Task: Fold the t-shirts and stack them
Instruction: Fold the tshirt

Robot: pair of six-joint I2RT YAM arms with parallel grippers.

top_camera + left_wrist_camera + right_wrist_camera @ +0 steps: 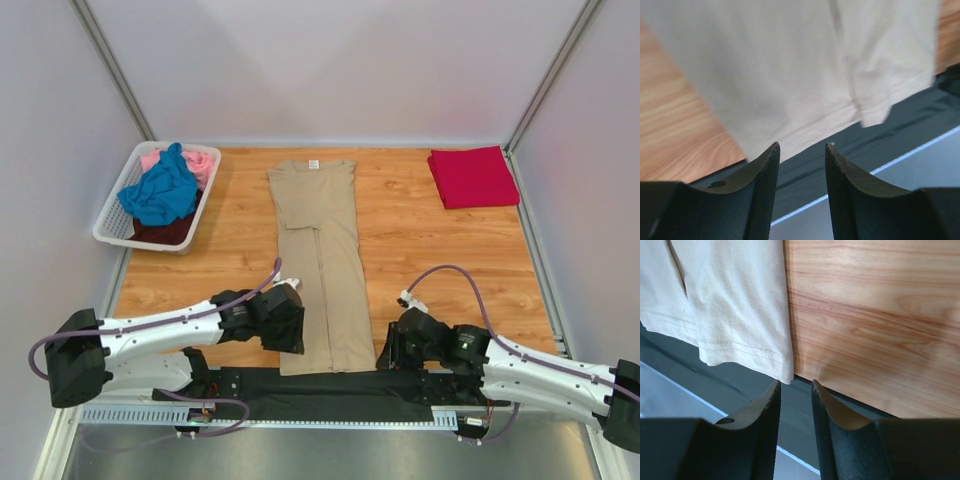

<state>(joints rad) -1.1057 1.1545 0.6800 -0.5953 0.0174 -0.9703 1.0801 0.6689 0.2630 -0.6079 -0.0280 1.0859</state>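
Note:
A tan t-shirt [320, 270] lies folded lengthwise into a long strip down the middle of the wooden table, collar at the far end. Its hem reaches the black mat [330, 392] at the near edge. My left gripper [288, 340] is at the hem's left corner, open and empty, with the tan t-shirt [790, 65] just beyond the left gripper [802, 146]. My right gripper [388, 352] is beside the hem's right corner, also open and empty. In its wrist view the shirt's corner [730, 305] lies just ahead of the right gripper [795, 384]. A folded crimson t-shirt [472, 176] lies far right.
A white lattice basket [112, 228] at the far left holds a blue shirt [160, 190], a pink one [198, 162] and a dark one [165, 232], all crumpled. White walls enclose the table on three sides. A metal rail [130, 412] runs along the near edge.

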